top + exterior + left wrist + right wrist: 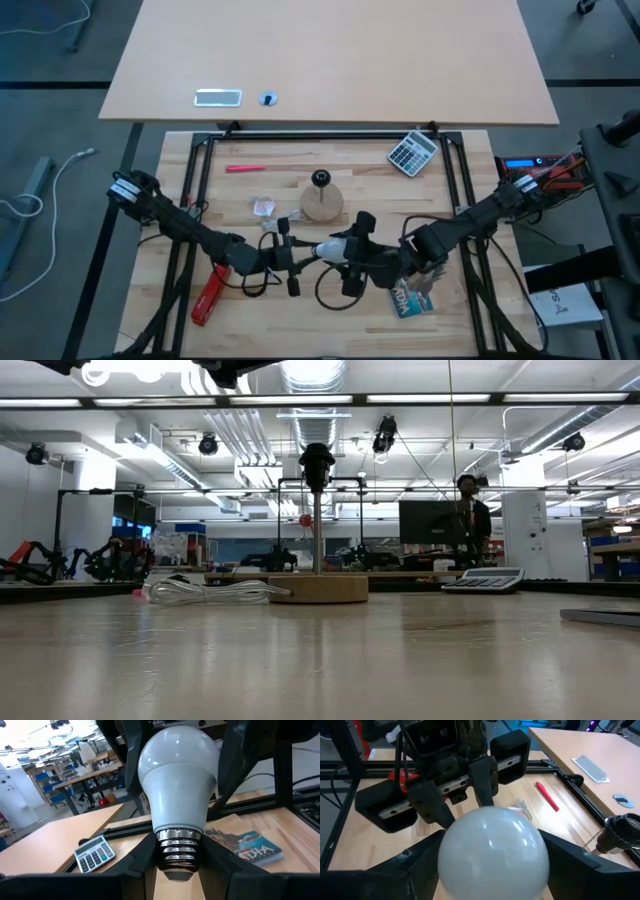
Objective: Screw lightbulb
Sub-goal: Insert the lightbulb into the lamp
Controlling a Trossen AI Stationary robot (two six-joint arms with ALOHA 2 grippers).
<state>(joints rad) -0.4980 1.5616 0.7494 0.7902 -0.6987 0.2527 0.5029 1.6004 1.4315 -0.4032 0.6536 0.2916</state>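
The lightbulb [328,249], white with a silvery screw base, hangs level above the table's near middle. Its round head points toward the table's right. My left gripper [177,855] is shut on its screw base. My right gripper [492,865] is open. Its fingers [131,750] stand on either side of the bulb's head [492,852]; I cannot tell whether they touch it. The black upright socket [320,180] stands on a round wooden disc [322,205] a little farther back. Only a bit of my left gripper shows in the low view. My left gripper pinches the bulb's silvery screw base [165,851] between its two fingers. The fingers come level from the table's left, along the bulb's length. The bulb is lifted clear of the table and lies level, its head away from the gripper.
A calculator [412,153] lies at the back right and a red pen [245,168] at the back left. A see-through wrapper [263,206] lies left of the disc. A red tool [208,298] lies at the near left and a book [410,298] under the right arm. A black cable [335,292] loops below the grippers.
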